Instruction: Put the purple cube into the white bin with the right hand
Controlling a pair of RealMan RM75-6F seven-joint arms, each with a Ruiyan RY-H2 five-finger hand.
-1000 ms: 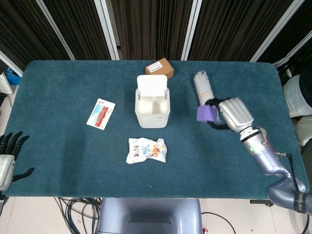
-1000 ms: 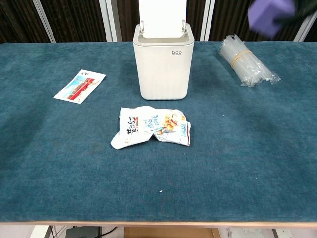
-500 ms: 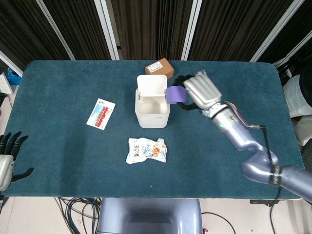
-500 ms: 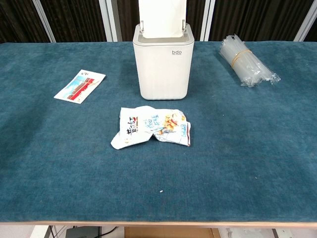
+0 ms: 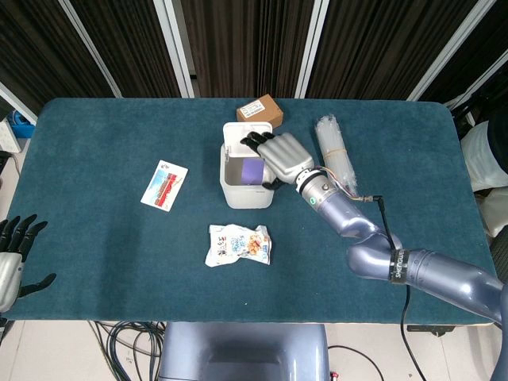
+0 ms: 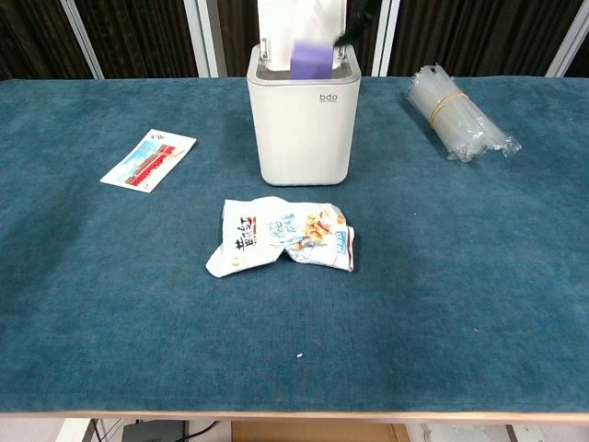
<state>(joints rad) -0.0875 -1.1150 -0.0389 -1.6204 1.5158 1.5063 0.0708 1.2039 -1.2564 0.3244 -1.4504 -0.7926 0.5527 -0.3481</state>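
Note:
The white bin (image 5: 248,194) stands at the table's middle with its lid up; the chest view shows its front wall (image 6: 304,129). The purple cube (image 5: 252,171) shows inside the bin's opening; in the chest view the cube (image 6: 311,61) is blurred, right at the rim. My right hand (image 5: 279,157) hovers over the right side of the opening, fingers spread and holding nothing. Only a dark fingertip (image 6: 354,20) of it reaches the chest view's top edge. My left hand (image 5: 14,254) rests off the table's near left corner, fingers apart and empty.
A crumpled snack packet (image 5: 238,244) lies in front of the bin. A red and white card (image 5: 164,185) lies to its left. A brown box (image 5: 259,109) sits behind the bin. A bundle of clear plastic sleeves (image 5: 333,147) lies to its right.
My right hand carried the cube leftwards from beside the plastic bundle to above the bin, then spread its fingers. The cube now sits at the bin's opening. The left hand stayed put.

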